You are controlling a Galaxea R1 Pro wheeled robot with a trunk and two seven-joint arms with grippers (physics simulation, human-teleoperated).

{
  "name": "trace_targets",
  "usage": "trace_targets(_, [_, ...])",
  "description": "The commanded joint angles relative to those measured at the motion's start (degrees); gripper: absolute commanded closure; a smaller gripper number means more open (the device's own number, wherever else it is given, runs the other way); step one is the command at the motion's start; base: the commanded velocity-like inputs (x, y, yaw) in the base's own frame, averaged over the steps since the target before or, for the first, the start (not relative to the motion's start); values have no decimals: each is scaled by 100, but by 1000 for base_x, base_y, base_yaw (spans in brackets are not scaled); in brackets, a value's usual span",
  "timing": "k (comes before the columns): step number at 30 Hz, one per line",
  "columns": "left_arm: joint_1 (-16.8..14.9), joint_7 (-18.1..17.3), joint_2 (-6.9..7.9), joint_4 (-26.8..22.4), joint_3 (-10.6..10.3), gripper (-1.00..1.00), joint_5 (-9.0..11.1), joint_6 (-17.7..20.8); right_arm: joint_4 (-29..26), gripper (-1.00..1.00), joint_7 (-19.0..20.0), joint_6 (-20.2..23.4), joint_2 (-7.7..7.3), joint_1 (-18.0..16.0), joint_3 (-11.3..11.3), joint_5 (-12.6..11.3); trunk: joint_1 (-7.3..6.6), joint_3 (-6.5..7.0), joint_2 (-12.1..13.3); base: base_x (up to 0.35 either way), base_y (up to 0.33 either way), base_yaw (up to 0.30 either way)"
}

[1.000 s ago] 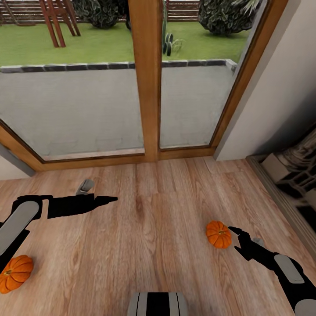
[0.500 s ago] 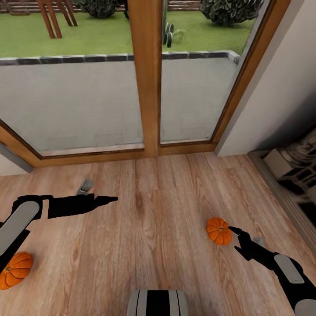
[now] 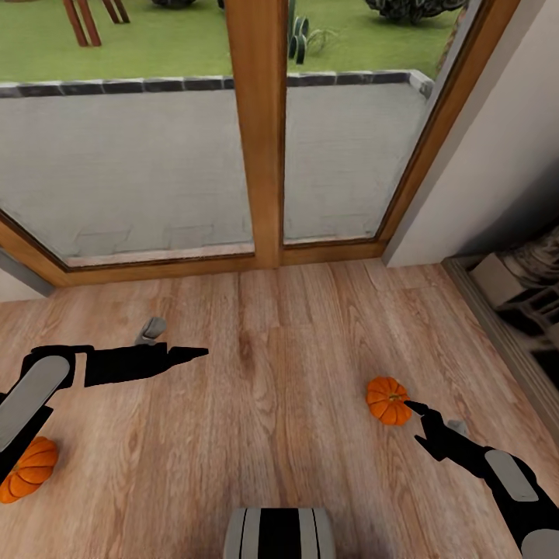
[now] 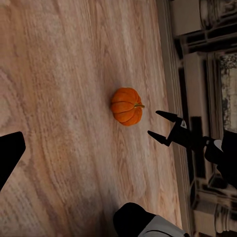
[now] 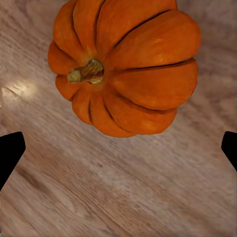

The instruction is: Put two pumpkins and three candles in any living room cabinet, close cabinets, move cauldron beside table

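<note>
One orange pumpkin (image 3: 388, 401) lies on the wood floor at the right. My right gripper (image 3: 414, 421) is open just to the right of it, the upper fingertip almost at its rim. In the right wrist view this pumpkin (image 5: 128, 69) looms large, stem sideways, ahead of the two spread fingertips (image 5: 10, 153). The left wrist view looks across at the same pumpkin (image 4: 126, 105) and the open right gripper (image 4: 154, 123). A second pumpkin (image 3: 27, 470) sits at the far left, partly hidden under my left arm. My left gripper (image 3: 198, 353) hovers over bare floor with nothing in it.
Tall glass doors in a wooden frame (image 3: 260, 155) stand ahead, with a patio and lawn outside. A white wall (image 3: 497, 155) meets a dark shelving unit (image 3: 528, 303) along the right. My base (image 3: 279, 532) shows at the bottom. Open floor lies between the arms.
The whole view has shifted, with floor and doors sliding up the picture. The right pumpkin now lies closer to my right fingertips. Both arms hold the same pose.
</note>
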Motion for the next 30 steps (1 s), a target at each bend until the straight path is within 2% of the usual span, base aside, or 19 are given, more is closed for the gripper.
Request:
trace_targets(1, [-4, -59, 4, 2, -5, -100, -55, 6, 1, -100, 19, 34, 2, -3, -22, 14, -1, -3, -1, 0, 0, 0])
trace_targets(6, [-4, -59, -2, 0, -11, -100, -55, 6, -2, -100, 19, 34, 2, -3, -23, 1, -1, -3, -1, 0, 0, 0])
trace_targets(20, [-4, -59, -8, -6, -28, -100, -56, 6, -2, -100, 17, 34, 2, -3, -31, -9, 35, -314, -20, 0, 0, 0])
trace_targets(30, [-4, -59, -7, -6, -31, -100, -56, 6, -2, -100, 17, 34, 0, -3, -31, -9, 35, -314, -20, 14, 0, 0])
